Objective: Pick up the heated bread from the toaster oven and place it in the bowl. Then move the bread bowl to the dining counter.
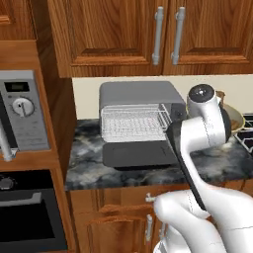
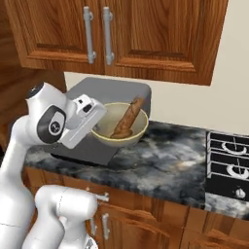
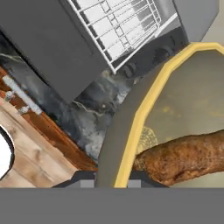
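Observation:
The olive-yellow bowl [image 2: 121, 137] hangs a little above the marbled counter, just right of the toaster oven [image 2: 114, 90]. A long brown bread [image 2: 127, 119] leans inside it. My gripper [image 2: 98, 124] is shut on the bowl's left rim; in the hand view the tan rim [image 3: 144, 109] runs down between the fingertips of the gripper [image 3: 111, 180], with the bread [image 3: 183, 157] just to the right. The toaster oven [image 1: 138, 94] stands with its dark door [image 1: 138, 153] dropped open and its wire rack [image 1: 133, 122] bare. The bowl [image 1: 237, 118] peeks out behind my arm. The dining counter is out of view.
Black stove burners [image 2: 228, 155] lie to the right on the counter [image 2: 165, 165]. A built-in silver oven with a dial [image 1: 22, 106] sits in the wood column at the left. Wall cabinets [image 1: 158, 34] hang low over the toaster oven.

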{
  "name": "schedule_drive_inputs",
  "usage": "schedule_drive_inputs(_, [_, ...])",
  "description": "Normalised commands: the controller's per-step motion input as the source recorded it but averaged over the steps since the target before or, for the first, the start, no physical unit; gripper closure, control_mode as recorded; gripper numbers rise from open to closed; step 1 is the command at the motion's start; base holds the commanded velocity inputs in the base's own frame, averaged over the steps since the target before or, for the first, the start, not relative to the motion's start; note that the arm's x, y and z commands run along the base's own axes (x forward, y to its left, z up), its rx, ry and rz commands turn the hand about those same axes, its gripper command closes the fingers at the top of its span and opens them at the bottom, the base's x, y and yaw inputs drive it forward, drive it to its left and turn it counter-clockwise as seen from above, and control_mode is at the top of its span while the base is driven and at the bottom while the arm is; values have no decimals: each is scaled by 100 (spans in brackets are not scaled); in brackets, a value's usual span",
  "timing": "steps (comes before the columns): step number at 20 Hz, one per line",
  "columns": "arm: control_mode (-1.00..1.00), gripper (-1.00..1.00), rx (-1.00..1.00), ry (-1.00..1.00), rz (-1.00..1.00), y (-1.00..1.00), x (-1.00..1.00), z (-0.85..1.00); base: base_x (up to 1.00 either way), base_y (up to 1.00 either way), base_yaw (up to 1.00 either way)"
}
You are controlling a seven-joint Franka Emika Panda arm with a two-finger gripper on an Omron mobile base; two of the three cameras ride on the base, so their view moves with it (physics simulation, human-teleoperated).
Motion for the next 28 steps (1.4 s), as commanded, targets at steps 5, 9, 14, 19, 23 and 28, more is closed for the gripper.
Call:
schedule_drive_inputs(5, [100,100,0,0,0,0,0,0,-85,0,87])
schedule_drive_inputs(9, [100,100,0,0,0,0,0,0,-33,0,100])
schedule_drive_inputs(14, [100,100,0,0,0,0,0,0,-5,0,100])
schedule_drive_inputs(19, [100,100,0,0,0,0,0,0,-1,0,100])
schedule_drive_inputs(23, [100,100,0,0,0,0,0,0,-1,0,100])
schedule_drive_inputs(28, [100,100,0,0,0,0,0,0,0,0,100])
